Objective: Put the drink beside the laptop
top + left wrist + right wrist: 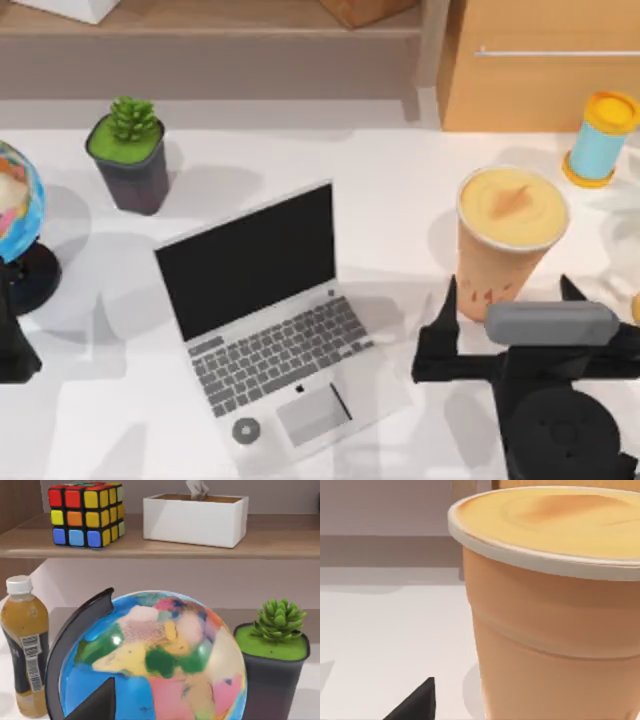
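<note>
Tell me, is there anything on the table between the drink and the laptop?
No. In the top view, the stretch of white table between the laptop and the drink is bare. The right gripper sits open just in front of the drink.

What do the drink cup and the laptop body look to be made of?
The drink, standing just ahead of the open right gripper: cup looks like opaque paper or plastic, its smooth wall peach-orange under a pale rim. The laptop: matte silver-grey shell, probably metal or painted plastic, with a glossy black screen.

Peach drink (510, 240) stands upright right of open laptop (270, 320).
</note>
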Available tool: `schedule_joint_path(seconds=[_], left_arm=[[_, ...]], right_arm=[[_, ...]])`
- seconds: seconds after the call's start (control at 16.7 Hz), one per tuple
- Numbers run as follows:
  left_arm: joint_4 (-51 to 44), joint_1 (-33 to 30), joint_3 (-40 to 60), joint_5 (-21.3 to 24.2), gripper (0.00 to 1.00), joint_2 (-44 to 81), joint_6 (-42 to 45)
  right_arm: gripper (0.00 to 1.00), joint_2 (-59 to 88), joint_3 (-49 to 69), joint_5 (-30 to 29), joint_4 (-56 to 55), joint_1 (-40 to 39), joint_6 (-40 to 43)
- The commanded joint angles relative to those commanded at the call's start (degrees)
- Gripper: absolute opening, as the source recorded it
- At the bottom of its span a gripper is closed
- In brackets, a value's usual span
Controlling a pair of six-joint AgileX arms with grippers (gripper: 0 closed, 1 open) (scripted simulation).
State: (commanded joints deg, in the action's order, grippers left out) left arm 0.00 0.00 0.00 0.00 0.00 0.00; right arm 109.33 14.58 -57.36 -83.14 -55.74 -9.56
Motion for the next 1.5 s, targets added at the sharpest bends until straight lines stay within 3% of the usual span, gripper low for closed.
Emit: schedule_joint_path(seconds=[0.3,0.6,1.38,1.5], left_arm=[[0.0,0.0,0.0,0.0,1.0,0.0,0.0],[0.0,0.0,0.0,0.0,1.0,0.0,0.0],[0.0,0.0,0.0,0.0,1.0,0.0,0.0],[0.0,0.0,0.0,0.0,1.0,0.0,0.0]], right_arm=[[1.0,5.5,6.9,9.9,-1.0,10.2,2.9],[1.0,6.7,8.2,11.7,-1.3,12.0,3.4],[0.02,6.7,8.2,11.7,-1.3,12.0,3.4],[0.0,6.7,8.2,11.7,-1.3,12.0,3.4]])
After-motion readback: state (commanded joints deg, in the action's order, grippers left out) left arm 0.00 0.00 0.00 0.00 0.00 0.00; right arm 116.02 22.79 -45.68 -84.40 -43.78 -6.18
